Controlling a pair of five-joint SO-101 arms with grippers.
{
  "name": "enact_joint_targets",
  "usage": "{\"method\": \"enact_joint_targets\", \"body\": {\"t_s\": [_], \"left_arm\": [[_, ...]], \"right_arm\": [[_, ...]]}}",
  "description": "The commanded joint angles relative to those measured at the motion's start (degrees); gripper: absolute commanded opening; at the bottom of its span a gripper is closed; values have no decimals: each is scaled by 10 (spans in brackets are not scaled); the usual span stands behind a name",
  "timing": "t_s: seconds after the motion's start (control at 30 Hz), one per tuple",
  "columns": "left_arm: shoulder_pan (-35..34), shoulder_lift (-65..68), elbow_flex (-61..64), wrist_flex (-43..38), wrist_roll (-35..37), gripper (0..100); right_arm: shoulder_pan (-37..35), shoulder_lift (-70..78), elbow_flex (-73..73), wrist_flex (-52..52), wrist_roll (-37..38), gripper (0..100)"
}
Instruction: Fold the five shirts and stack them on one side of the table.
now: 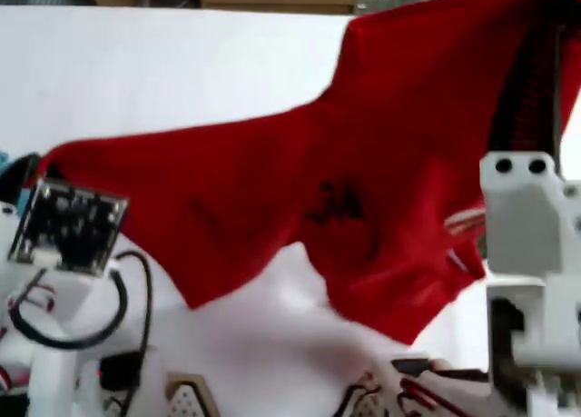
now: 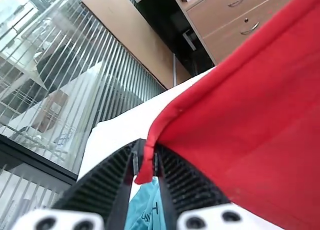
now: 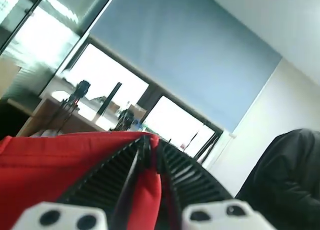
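The left gripper (image 2: 146, 162) is pinching a corner of the red shirt (image 1: 345, 190), the right gripper (image 3: 150, 155) is clamping another edge, and it's hanging stretched from centre-left to upper right above the white table (image 1: 136, 72).

**Red shirt stretched in the air**

The red shirt (image 1: 363, 163) hangs spread out, running from the middle left of the high view up to the upper right corner. Its lower part sags in folds at centre right, and a dark print marks its middle. A bit of teal shirt (image 2: 146, 211) shows past its pinched hem.
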Motion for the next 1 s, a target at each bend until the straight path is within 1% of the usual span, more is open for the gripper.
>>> {"method": "enact_joint_targets", "body": {"t_s": [0.0,0.13,0.23,0.53,0.67,0.8,0.97], "left_arm": [[-7,25,3,-14,-3,21],[-7,36,-1,-12,-3,21],[-21,23,-1,-8,-2,21],[-82,-25,-1,4,-3,20],[-86,-25,2,1,-3,20],[-85,11,4,-26,0,20],[-82,95,4,-70,1,20]], "right_arm": [[2,1,50,0,-1,20],[2,1,103,0,-1,20],[0,-4,108,0,-2,20],[-113,-39,121,4,-2,20],[-115,-39,146,0,-2,20],[-102,-38,192,-4,-2,20],[-65,-23,291,-74,-2,20]]}}
